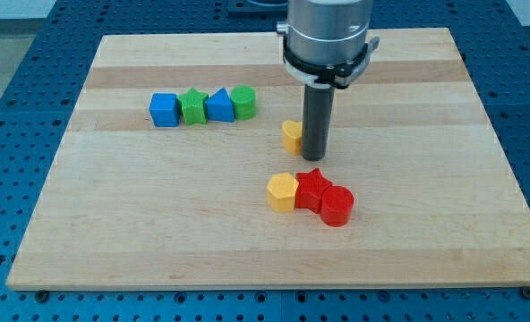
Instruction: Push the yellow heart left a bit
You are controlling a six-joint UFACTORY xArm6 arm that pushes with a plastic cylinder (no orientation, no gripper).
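Our tip (316,157), a bare rod with no jaws, touches the yellow heart's (290,135) right side; leftward push lines up.

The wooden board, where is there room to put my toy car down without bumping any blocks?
The board is bare along the view's bottom, below the yellow hexagon, red star and red cylinder, and all down the view's right side. It is crowded by the blue cube, green star, blue triangle, green cylinder, and where my tip meets the yellow heart.
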